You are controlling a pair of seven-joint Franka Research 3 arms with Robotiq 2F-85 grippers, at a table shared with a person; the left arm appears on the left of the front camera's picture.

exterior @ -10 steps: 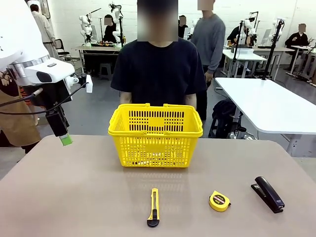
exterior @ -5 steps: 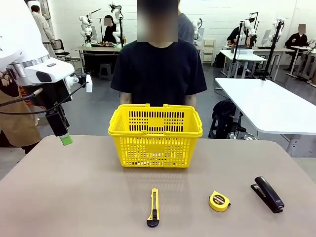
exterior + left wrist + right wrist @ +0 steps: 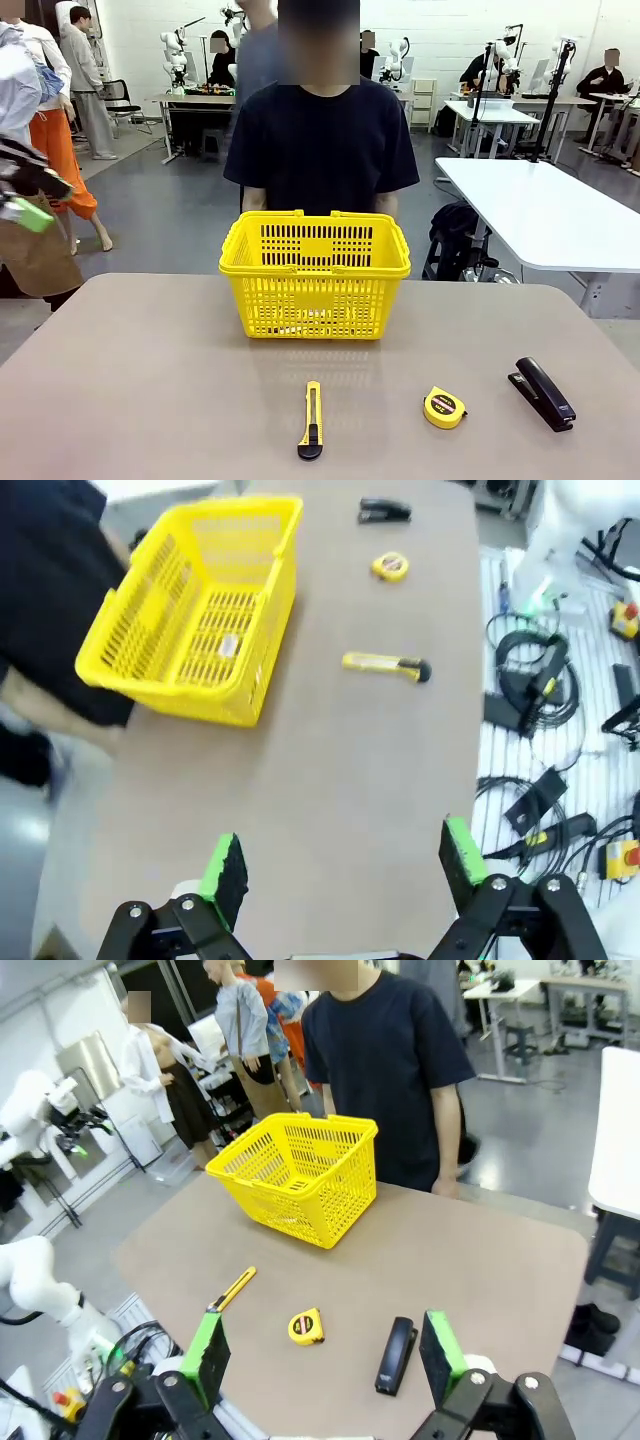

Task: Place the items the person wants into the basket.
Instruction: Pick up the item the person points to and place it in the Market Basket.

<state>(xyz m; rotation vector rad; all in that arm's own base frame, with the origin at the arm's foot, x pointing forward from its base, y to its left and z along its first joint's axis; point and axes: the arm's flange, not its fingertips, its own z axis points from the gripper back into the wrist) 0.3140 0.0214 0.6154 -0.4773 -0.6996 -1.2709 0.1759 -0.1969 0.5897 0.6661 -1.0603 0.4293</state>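
While both grippers gape, the stapler lies out on the table

Up high, the left gripper and right gripper hang wide apart, holding nothing! That black stapler's near the table's right edge, beside the tape measure, well apart from the yellow basket in front of the person.

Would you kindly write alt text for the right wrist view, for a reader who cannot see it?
The open right gripper hangs above a brown table where a yellow utility knife, a tape measure and a black stapler lie. Beyond them stands a yellow basket, with a person in navy behind it.
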